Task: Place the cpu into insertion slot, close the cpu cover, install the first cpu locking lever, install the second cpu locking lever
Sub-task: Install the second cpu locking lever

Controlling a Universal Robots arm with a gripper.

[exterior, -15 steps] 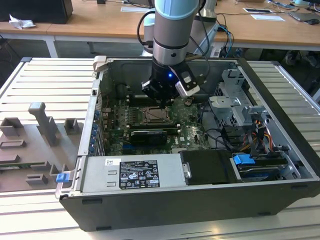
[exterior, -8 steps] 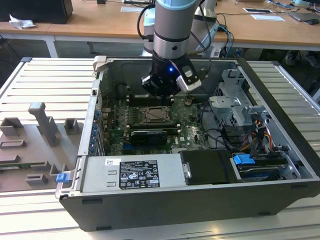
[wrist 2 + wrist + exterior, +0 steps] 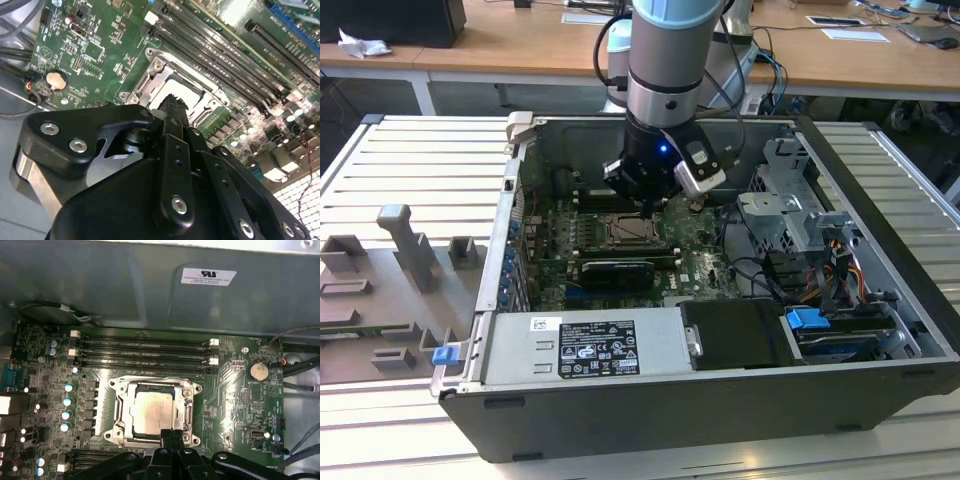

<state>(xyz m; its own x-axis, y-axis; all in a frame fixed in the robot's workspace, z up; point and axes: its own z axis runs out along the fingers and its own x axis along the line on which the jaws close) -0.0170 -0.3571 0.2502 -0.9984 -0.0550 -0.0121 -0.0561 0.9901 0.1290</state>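
Observation:
Inside the open computer case, the cpu [image 3: 152, 412] lies flat in the insertion slot [image 3: 630, 232], pale metal top up. The silvery cpu cover [image 3: 155, 386] lies down over it and frames the chip through its square cut-out. In both wrist views my gripper [image 3: 172, 436] is shut with nothing between its black fingers, its tip at the socket's edge just beside the cover. In the second wrist view the gripper [image 3: 173, 102] tip overlaps the chip [image 3: 182, 90]. In the exterior view the gripper [image 3: 648, 195] hangs low over the green board. How the locking levers stand is not clear.
Long black memory slots [image 3: 142, 352] run beside the socket towards the case wall. A coin battery [image 3: 258, 371] sits on the board. A grey power supply box [image 3: 585, 345], cables [image 3: 760, 270] and a drive cage [image 3: 790, 200] fill the case. Grey fixtures [image 3: 400, 250] stand outside the case, on the exterior view's left.

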